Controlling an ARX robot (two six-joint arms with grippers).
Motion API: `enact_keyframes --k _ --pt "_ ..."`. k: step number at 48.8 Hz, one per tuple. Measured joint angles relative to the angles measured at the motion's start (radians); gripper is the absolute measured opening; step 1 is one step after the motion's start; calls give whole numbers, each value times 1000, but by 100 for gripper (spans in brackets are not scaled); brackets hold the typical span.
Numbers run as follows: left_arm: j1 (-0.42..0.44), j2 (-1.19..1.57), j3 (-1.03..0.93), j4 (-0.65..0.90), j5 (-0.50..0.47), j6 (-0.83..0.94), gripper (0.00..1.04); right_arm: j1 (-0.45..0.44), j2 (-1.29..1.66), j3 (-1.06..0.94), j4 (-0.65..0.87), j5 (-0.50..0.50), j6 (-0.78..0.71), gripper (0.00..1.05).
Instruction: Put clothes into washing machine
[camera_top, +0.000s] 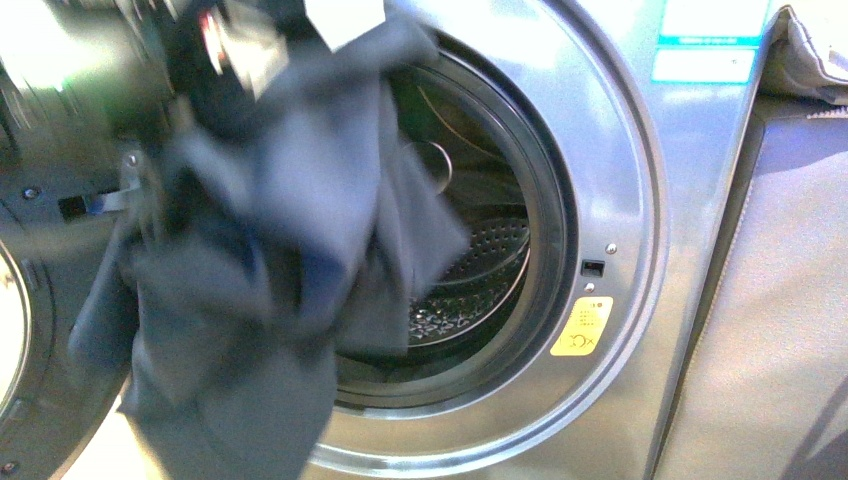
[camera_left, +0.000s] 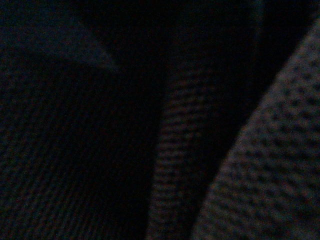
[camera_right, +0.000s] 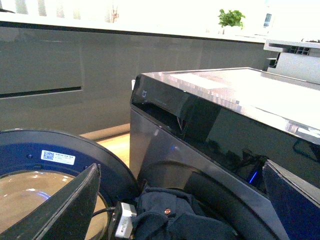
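Clothes (camera_top: 270, 250) hang before the washing machine (camera_top: 640, 200), over the port's left side. Left gripper (camera_top: 205, 45) is cloth-wrapped, so its jaws cannot be told. Right gripper (camera_right: 180, 167) has its jaws spread wide. The left wrist view is dark.

A small green plant (camera_right: 231, 18) stands at the far tabletop's (camera_right: 100, 22) end, above grey cabinet fronts (camera_right: 45, 75); a pale quilted cover (camera_top: 770, 300) hangs nearby.

Right gripper (camera_right: 180, 167), two dark wedge-shaped fingers (camera_right: 65, 210), left arm (camera_top: 200, 70) black, blurred, small red mark (camera_top: 209, 28)
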Motion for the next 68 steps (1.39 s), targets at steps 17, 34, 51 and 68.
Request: enact_keyframes --k 17,34,51,68 --pt "-31 251 164 34 -53 44 13 0 0 0 0 0 0 97" --pt "-34 427 442 -64 -103 100 13 1 0 0 0 0 0 97" --pt "-34 576 677 -179 -139 134 13 1 -1 0 0 0 0 97" --pt "-40 652 790 -194 -150 129 13 1 -2 0 0 0 0 97"
